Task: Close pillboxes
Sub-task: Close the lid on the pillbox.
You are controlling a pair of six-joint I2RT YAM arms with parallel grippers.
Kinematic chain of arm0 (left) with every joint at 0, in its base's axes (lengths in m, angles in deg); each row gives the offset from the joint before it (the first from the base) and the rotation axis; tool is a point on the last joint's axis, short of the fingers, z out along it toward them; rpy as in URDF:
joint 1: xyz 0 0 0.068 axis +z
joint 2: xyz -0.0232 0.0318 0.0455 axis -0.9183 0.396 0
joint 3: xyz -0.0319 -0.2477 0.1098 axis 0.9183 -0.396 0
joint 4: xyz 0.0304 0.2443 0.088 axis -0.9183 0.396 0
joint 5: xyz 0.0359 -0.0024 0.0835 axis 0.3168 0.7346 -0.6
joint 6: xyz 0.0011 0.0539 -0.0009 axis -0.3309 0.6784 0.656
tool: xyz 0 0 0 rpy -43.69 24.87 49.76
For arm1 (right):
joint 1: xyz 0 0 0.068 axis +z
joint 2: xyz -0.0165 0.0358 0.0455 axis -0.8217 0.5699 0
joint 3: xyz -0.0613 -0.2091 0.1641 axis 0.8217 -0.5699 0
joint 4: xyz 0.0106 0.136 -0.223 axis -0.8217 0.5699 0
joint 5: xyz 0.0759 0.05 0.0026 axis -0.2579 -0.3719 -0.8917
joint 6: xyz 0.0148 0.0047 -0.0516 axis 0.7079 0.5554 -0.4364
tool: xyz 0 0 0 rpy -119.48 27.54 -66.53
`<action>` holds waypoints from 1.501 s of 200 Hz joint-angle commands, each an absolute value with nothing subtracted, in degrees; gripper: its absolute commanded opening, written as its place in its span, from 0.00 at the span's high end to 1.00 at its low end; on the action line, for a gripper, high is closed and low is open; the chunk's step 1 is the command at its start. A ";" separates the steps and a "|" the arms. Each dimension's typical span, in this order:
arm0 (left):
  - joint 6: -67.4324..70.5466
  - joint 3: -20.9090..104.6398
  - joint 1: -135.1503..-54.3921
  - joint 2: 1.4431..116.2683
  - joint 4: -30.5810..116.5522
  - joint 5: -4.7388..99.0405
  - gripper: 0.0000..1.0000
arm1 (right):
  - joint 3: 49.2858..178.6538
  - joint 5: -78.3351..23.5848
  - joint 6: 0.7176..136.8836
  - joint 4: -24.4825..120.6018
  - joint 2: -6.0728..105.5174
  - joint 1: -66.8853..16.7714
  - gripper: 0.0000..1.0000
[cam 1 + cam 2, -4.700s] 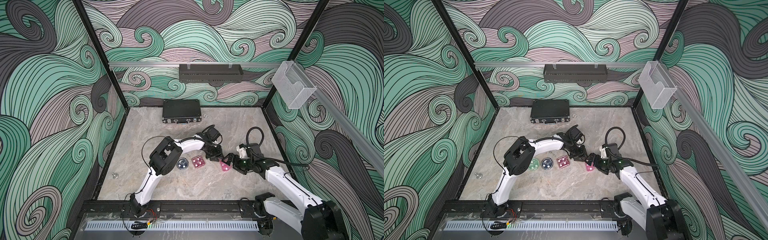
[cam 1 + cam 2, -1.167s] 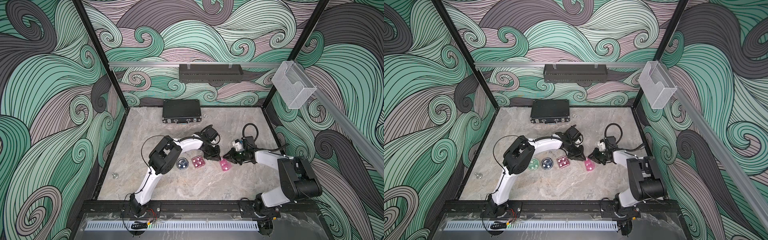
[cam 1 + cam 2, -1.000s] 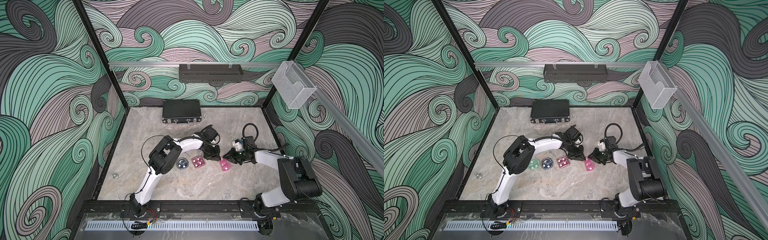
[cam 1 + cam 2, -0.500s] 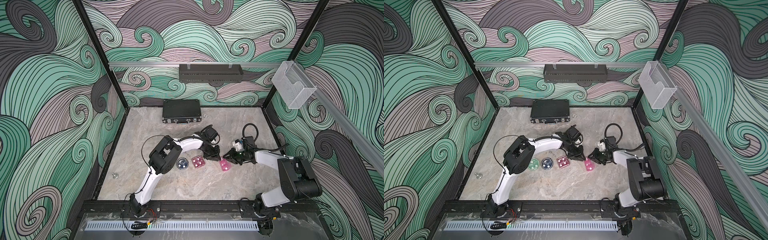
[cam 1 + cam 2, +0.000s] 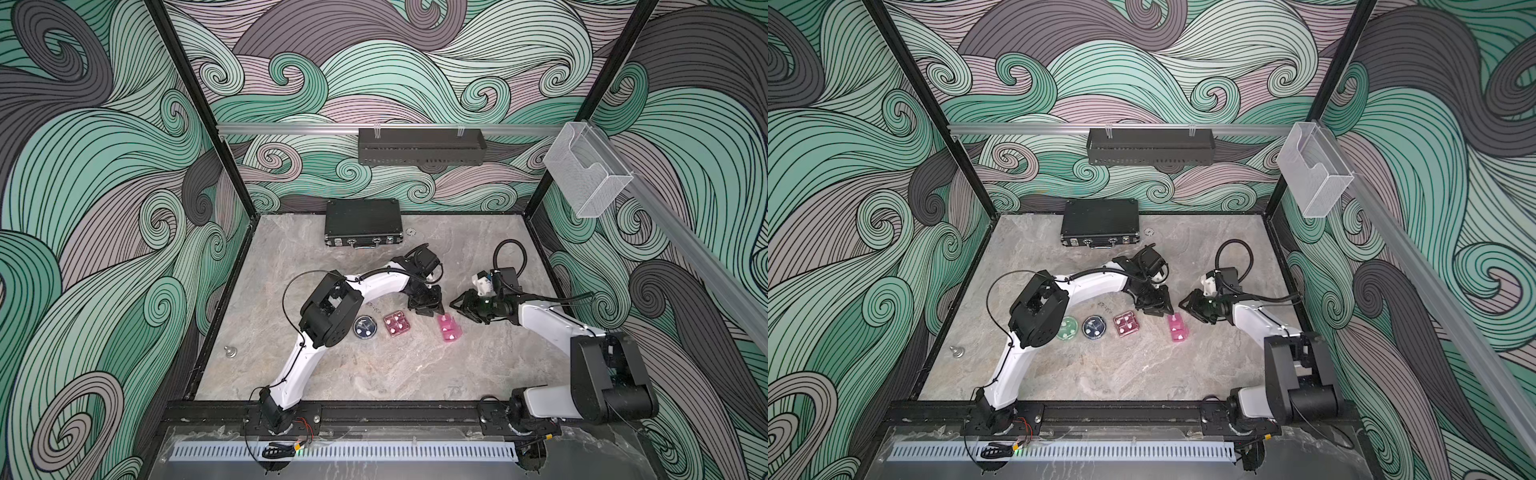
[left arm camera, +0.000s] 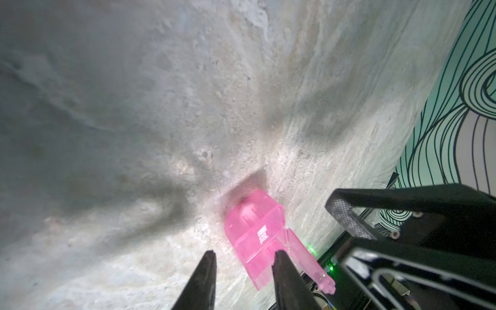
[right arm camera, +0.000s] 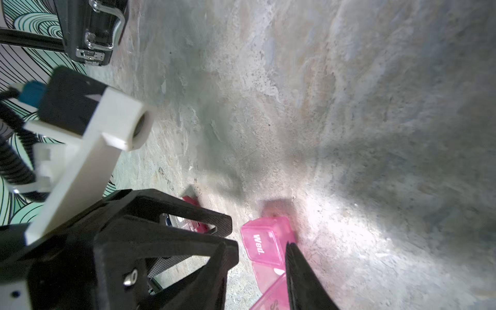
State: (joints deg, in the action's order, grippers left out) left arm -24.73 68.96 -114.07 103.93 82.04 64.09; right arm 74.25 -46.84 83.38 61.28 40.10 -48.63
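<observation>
Step, apparently: shutting pink pillbox (image 5: 449, 328) lids. Left gripper (image 6: 243, 255), right gripper (image 5: 456, 308): jaws apart, empty. Next, likely: press open flap (image 6: 303, 255) down.

light pink pillbox (image 5: 449, 328) beside left gripper (image 5: 434, 311)

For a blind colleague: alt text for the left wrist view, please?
A translucent light pink pillbox lies on the marble table just beyond the left gripper, whose dark fingertips stand apart; a lid flap at one end appears open. The black right gripper sits close beside it.
</observation>
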 commanded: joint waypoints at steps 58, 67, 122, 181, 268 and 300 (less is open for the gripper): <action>-28.01 60.36 -114.91 95.28 77.34 67.14 0.62 | 68.82 -47.13 81.83 65.65 34.16 -49.23 0.77; -28.32 59.67 -115.05 95.11 76.70 67.55 0.62 | 68.37 -47.41 81.96 65.37 34.00 -49.22 0.77; -29.86 58.26 -116.15 95.84 74.44 69.06 0.62 | 67.60 -49.78 81.83 63.80 36.07 -48.32 0.73; -30.44 57.71 -116.33 94.62 74.07 68.58 0.53 | 67.68 -49.30 81.41 63.57 38.09 -47.27 0.72; -31.34 57.72 -116.59 96.27 72.82 69.09 0.53 | 67.79 -48.61 81.12 63.64 38.99 -46.56 0.72; -31.31 56.38 -116.66 97.40 73.08 69.27 0.63 | 67.73 -48.54 81.12 63.69 38.99 -46.58 0.72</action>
State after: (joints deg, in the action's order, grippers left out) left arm -31.07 57.49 -116.25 97.03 73.19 68.66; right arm 67.94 -48.81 81.85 63.40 38.51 -46.86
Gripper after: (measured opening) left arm 0.402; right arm 0.277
